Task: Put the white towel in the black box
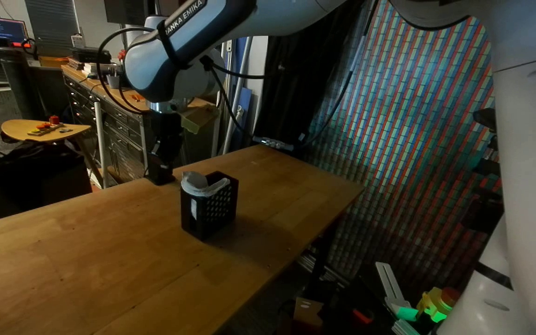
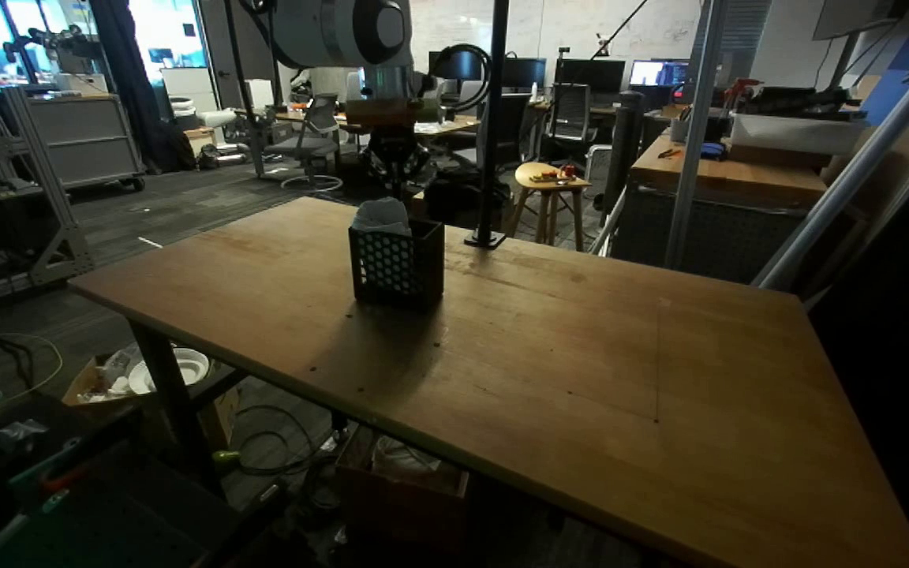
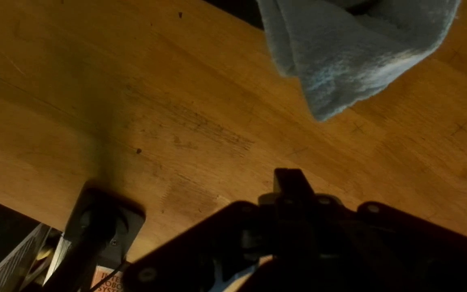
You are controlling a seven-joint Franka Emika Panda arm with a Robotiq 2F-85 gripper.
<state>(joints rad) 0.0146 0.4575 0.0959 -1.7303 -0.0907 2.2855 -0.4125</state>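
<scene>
The black box point(image 1: 203, 211) stands upright on the wooden table, with hexagonal holes in one side. Inside it is the white towel point(image 2: 381, 216), bunched up and rising above the rim; pale cloth also shows through the holes. In the wrist view a drooping corner of the towel point(image 3: 351, 56) appears at the upper right, apart from the fingers. My gripper point(image 2: 398, 188) hangs near the box, beyond it in an exterior view. Seen from the wrist, the gripper point(image 3: 287, 170) has its fingertips together with nothing between them. The lower part of the towel is mostly hidden by the box walls.
A black post with a flat base plate point(image 2: 484, 238) stands at the table edge beside the box; its base point(image 3: 108, 227) also shows at the lower left of the wrist view. The wooden table point(image 2: 581, 339) extends around the box. A small stool point(image 1: 44, 130) is beyond the table.
</scene>
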